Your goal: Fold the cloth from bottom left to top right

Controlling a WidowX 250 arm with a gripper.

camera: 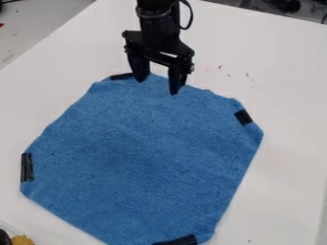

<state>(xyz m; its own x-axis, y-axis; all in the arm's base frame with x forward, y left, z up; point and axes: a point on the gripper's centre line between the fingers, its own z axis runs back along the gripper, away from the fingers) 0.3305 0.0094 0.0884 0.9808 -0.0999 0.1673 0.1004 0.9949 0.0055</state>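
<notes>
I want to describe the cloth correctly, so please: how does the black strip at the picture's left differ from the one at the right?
The left strip looks longer and narrower; the right strip is shorter and stubbier. The left strip runs nearly up and down in the picture, while the right strip slants. Both are black and lie along the edge of the blue cloth.

The blue cloth (140, 158) looks matt and slightly rough, like felt or fleece. Its black strips (243, 117) resemble tape, faintly glossy. The white table (284, 72) looks smooth and matt.
</notes>
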